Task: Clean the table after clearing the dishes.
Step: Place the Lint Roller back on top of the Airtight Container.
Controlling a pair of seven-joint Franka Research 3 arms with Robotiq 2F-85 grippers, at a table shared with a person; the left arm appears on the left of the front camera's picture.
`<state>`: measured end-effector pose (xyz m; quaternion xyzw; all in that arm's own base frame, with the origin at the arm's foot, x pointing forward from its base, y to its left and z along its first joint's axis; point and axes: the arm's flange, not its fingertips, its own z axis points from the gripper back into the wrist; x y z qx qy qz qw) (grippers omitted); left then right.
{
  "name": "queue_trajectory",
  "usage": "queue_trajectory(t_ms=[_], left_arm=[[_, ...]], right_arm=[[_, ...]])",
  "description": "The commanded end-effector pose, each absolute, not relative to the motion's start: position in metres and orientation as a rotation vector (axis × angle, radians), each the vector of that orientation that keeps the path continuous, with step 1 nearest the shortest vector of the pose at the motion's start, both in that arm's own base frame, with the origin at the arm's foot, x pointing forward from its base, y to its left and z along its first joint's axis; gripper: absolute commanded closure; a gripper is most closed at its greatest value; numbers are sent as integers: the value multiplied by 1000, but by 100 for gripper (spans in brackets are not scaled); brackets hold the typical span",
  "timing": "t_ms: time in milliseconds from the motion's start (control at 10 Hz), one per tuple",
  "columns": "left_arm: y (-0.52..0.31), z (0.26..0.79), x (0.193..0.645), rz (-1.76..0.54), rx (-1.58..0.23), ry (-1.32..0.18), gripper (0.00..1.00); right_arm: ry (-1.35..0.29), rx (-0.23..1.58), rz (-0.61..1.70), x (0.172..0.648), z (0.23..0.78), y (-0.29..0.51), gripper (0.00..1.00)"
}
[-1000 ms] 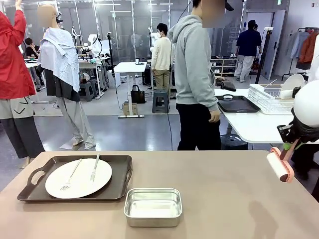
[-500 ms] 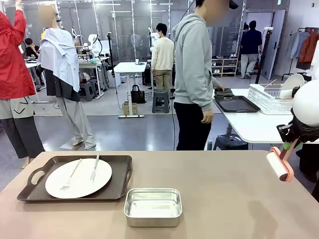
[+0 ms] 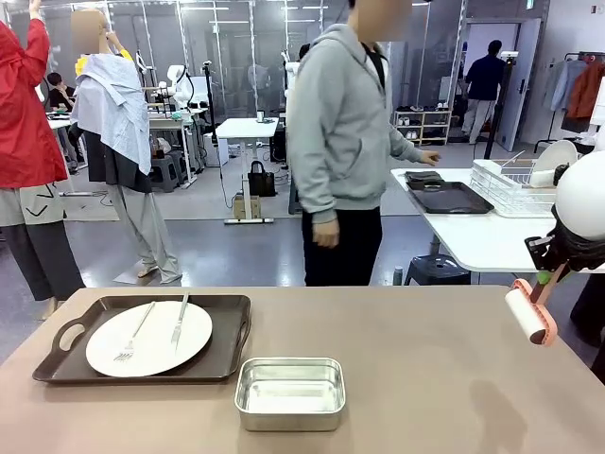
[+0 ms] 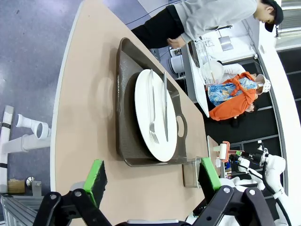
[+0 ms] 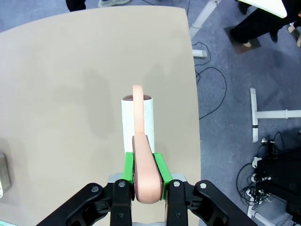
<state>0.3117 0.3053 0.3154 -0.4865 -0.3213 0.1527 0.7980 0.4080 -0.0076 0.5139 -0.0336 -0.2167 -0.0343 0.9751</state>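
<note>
Pink plastic in my right gripper [image 5: 143,174]: the jaws are clamped on the handle of the lint roller [image 5: 137,117]. Its white sticky roll points out past the fingertips and hangs above the table [image 3: 425,359] near its right edge, not touching. The roller looks light and rigid, and the handle sits square between the pads, so I judge this grip good for rolling. The roll itself is tacky, so there is nothing to grab there. The brown-taupe top below it looks hard, flat and matte, and it should take firm pressure.

One setting is not cleared yet. Well off to the roller's left sits the dark tray [image 3: 232,326] with a white plate [image 3: 156,355], and a fork [image 3: 135,336] and knife [image 3: 179,320] lie loose on the plate. My left gripper [image 4: 153,176] hovers with its fingers spread wide and nothing between them, the tray just ahead of the pads.

I reckon the tray is stiff and fairly weighty with the plate aboard. The plate is breakable and slick, and the cutlery will slide if the tray tips. The best hold is the handle cut-out [image 3: 71,333], with the tray kept level.

A steel pan [image 3: 289,392] sits between roller and tray, just beside the tray. A person [image 3: 345,142] stands beyond the far edge, one hand reaching toward another tray [image 3: 452,197] on the white table.
</note>
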Motion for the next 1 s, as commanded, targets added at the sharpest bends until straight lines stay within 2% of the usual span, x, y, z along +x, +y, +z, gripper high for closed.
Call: queue_trajectory(t_ms=[0, 200, 300, 500, 900], left_arm=[[307, 315, 308, 327, -1042, -686, 0], [307, 315, 308, 327, -1042, -686, 0], [307, 315, 308, 327, -1042, -686, 0], [307, 315, 308, 327, -1042, -686, 0], [307, 315, 308, 327, -1042, -686, 0]], right_arm=[[-437, -68, -69, 408, 514, -8, 78], [-692, -21, 331, 384, 579, 46, 78], [-748, 18, 539, 375, 604, 80, 78], [-742, 41, 894, 360, 630, 166, 78], [-532, 14, 1452, 303, 600, 296, 78]])
